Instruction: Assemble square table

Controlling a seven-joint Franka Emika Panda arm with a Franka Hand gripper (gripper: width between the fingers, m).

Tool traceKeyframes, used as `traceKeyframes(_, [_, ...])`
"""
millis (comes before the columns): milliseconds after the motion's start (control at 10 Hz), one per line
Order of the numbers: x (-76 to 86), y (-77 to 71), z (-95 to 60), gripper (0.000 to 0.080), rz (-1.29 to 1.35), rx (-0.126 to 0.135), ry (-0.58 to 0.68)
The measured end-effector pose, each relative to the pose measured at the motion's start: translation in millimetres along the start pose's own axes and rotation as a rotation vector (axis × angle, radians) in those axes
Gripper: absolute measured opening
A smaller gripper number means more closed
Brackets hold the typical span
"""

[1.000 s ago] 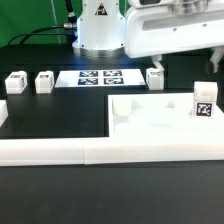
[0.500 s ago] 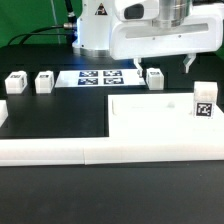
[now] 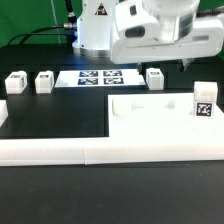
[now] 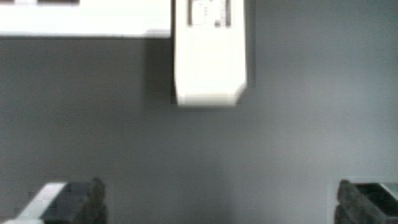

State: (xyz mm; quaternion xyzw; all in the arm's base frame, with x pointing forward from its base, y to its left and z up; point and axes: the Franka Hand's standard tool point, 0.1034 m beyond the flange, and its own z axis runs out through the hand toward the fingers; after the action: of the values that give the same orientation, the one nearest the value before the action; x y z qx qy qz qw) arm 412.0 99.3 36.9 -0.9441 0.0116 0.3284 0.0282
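The square table's top (image 3: 150,118) is a large white slab with a raised rim, lying at the exterior view's right, with a tagged block (image 3: 203,105) standing on its right corner. Three small white leg blocks stand behind it: two at the left (image 3: 15,83) (image 3: 44,81) and one (image 3: 155,77) by the marker board. My gripper (image 3: 161,62) hangs open above that third leg. In the wrist view the leg (image 4: 210,55) lies ahead of the open gripper (image 4: 221,203), apart from both fingertips (image 4: 71,200), with nothing between them.
The marker board (image 3: 98,76) lies flat in front of the robot's base (image 3: 98,30). A long low white border wall (image 3: 70,152) runs along the front of the black table. A flat white edge (image 4: 80,18) shows beside the leg in the wrist view.
The hand has moved from the exterior view's right towards the left, over the leg by the marker board, and has turned markedly. The jaws have stayed open.
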Motion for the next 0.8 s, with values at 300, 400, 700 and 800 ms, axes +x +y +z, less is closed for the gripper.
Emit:
traceKeyframes(300, [-5.6,1.8,12.9,0.0648,0.017,-0.001,-0.228])
traceKeyframes(400, [-8.7,3.6,15.7,0.0648,0.021,0.001,-0.286])
traceKeyframes(700, [-10.2,-0.3,40.0,0.0648,0.069,-0.011,-0.296])
traceKeyframes(800, [-12.6,-4.6,48.5,0.0648,0.062,-0.019,-0.291])
